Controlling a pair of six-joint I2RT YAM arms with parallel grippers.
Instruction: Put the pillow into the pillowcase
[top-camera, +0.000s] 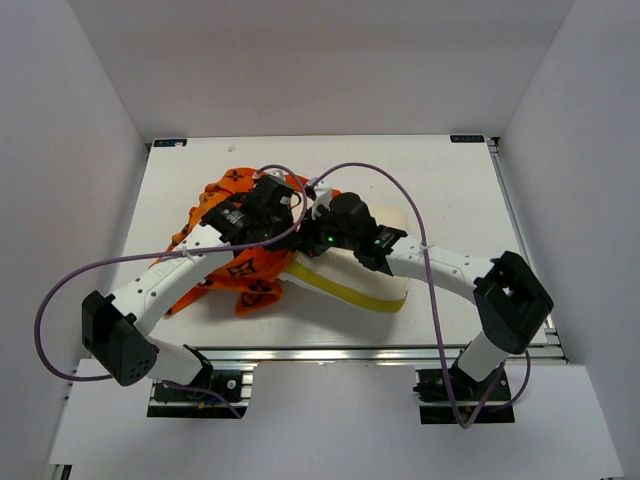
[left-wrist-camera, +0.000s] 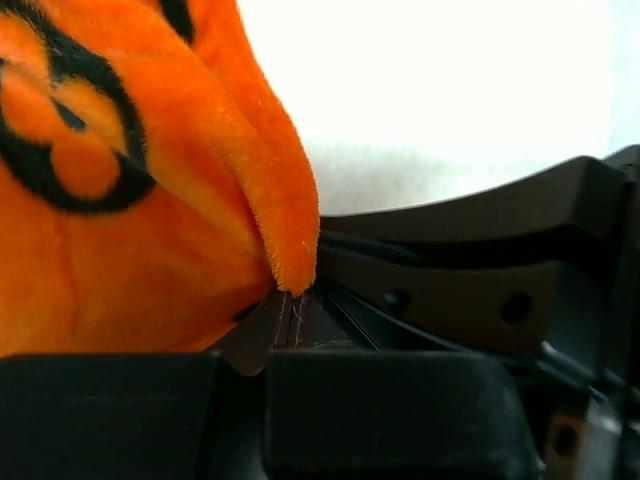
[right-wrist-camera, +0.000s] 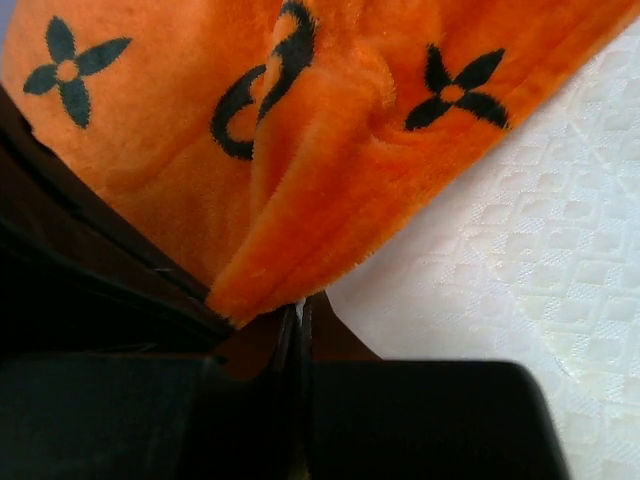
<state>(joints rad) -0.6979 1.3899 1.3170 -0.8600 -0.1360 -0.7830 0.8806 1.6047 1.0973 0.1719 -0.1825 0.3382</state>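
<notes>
Left gripper (left-wrist-camera: 290, 308) and right gripper (right-wrist-camera: 300, 305), each with jaws pressed together on a fold of the orange pillowcase (right-wrist-camera: 300, 150), the cloth bunching just beyond the tips. The white pillow (right-wrist-camera: 520, 270) lies to the right of the right jaws, touching the cloth. From above, both jaws meet over the pillow's left edge, the pillowcase spreading behind the left jaws across the worktop (top-camera: 450, 180).
</notes>
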